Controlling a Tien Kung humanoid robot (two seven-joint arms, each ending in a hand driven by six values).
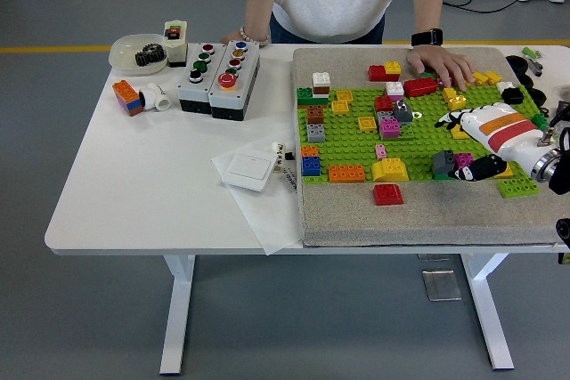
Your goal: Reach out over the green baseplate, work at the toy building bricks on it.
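The green baseplate (419, 135) lies on a grey mat (356, 215) and carries several bricks in many colours. My right hand (468, 148), white with red and orange bands and black fingers (485, 167), hovers over the plate's right edge with its fingers loosely curled around nothing. Just left of the fingertips a dark grey brick (443, 163) and a magenta brick (464, 160) stand on the plate. A yellow brick (505, 170) is partly hidden under my hand. A person's hand (441, 67) rests flat on the plate's far edge.
A red brick (388, 194) and a green brick (518, 188) lie on the mat in front of the plate. A button box (220, 77), a white switch (247, 169), a bowl of gears (141, 52) and an orange-blue brick (128, 96) sit to the left.
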